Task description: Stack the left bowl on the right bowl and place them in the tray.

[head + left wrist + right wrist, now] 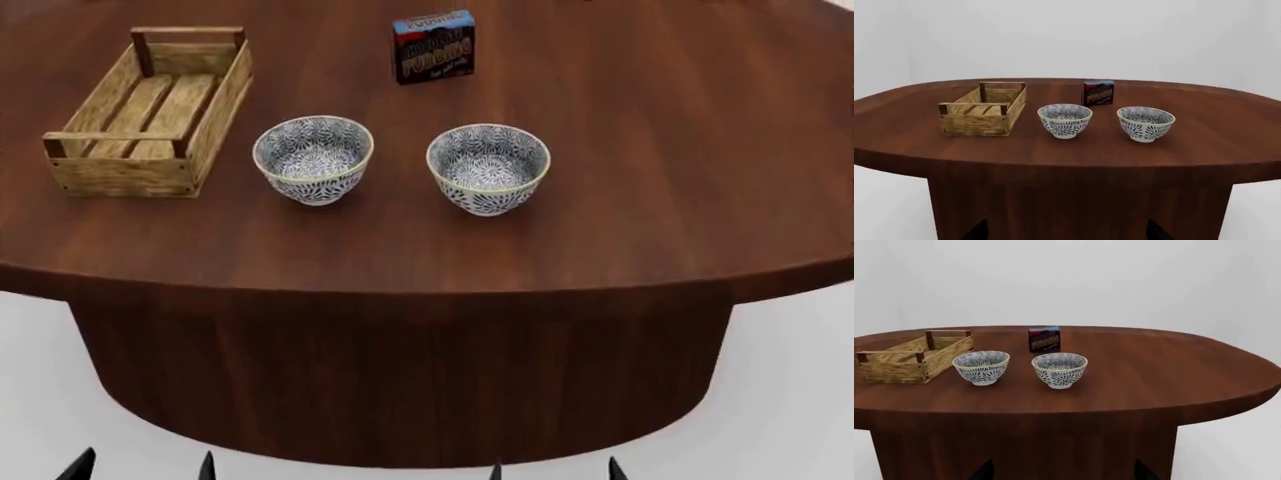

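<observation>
Two bowls, one tray, nothing stacked yet, so I judge this as step zero: the approach to the left bowl has not begun

Table (667,200): dark wood, fills the upper two thirds of the head view; far edge cut off at the top of the frame

Tray (144,112): pale slatted crate, upper left of the head view, nothing in it, near the left bowl but not touching

Left bowl (312,158): upright, centre-left of the frame, clear gap to the right bowl (489,167), also upright, at centre

Pudding box (434,46): standing near top centre, behind and between the bowls, well apart from both; label reads "PUDDING"

Left gripper (140,465) and right gripper (553,468): only dark fingertip points at the bottom edge, below the table edge. Each pair of tips sits apart, so both read as open, holding nothing; bodies cut off

Next move, as I judge it: left arm up over the table edge to the left bowl's rim, lift, set it into the right bowl. Nesting needs rims aligned, and the box behind leaves limited room for overshoot

Both wrist views show the table from in front, dark fingertips visible at the bottom edge
</observation>
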